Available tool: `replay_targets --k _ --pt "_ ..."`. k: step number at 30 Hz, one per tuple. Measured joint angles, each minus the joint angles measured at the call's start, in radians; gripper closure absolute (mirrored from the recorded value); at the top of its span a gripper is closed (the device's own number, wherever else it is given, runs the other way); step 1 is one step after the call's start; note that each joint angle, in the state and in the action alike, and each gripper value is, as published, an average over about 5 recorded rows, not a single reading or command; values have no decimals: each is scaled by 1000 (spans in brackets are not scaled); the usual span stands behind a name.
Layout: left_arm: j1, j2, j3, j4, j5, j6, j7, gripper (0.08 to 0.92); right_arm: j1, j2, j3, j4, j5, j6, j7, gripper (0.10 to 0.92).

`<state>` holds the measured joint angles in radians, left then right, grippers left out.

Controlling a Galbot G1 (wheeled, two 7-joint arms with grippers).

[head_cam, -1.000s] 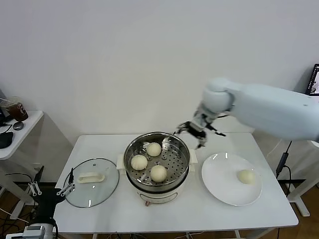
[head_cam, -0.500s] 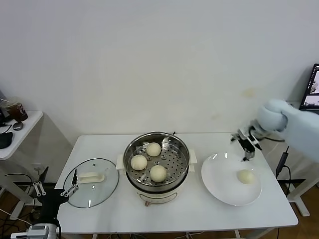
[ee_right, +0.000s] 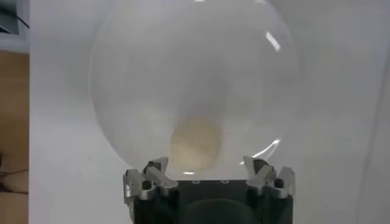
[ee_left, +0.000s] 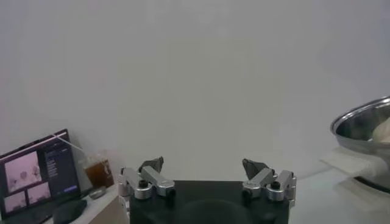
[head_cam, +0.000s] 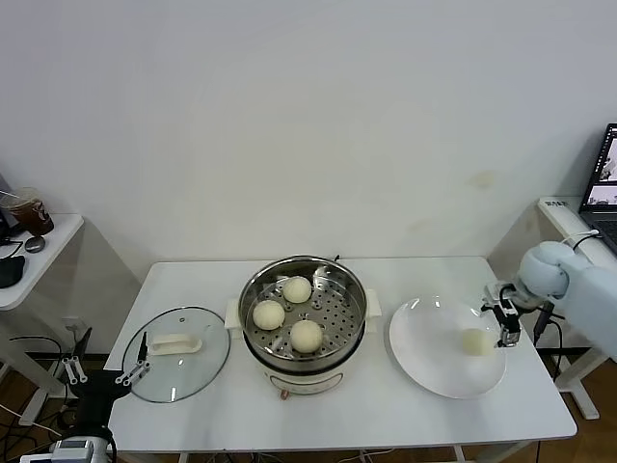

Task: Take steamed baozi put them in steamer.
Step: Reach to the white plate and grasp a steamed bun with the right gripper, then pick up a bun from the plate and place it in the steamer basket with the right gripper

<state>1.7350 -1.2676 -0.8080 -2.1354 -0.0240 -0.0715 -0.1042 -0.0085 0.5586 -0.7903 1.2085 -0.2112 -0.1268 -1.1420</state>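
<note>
The steamer stands mid-table with three steamed baozi on its perforated tray. A fourth baozi lies on the right part of the white plate. My right gripper hangs low at the plate's right rim, close beside that baozi. In the right wrist view the right gripper is open, and the baozi lies on the plate just ahead of the fingertips, not between them. My left gripper is open and empty, parked high off the table's front left corner, with the steamer far off.
A glass lid with a white handle lies left of the steamer. A side table with a cup stands at the far left. At the right, a desk holds a laptop close behind my right arm.
My right arm swung from the steamer's far right rim across to the right and dropped to the plate's right edge beside the baozi. The left arm stayed put.
</note>
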Motion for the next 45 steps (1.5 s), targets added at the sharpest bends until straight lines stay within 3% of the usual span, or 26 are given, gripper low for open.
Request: replay_targets --k 15,24,32,45 --pt "2 -5 -3 2 1 0 0 177 -111 88 108 -104 -52 -12 28 339" --pt "4 -7 -7 0 1 -1 -1 177 -127 106 120 -109 -64 -38 38 443" --pt "5 -6 -8 -2 0 -2 -1 177 -121 95 108 -93 -55 -54 38 601" --pt "-10 -3 0 -5 -2 0 -1 177 119 31 -66 50 109 -130 21 621"
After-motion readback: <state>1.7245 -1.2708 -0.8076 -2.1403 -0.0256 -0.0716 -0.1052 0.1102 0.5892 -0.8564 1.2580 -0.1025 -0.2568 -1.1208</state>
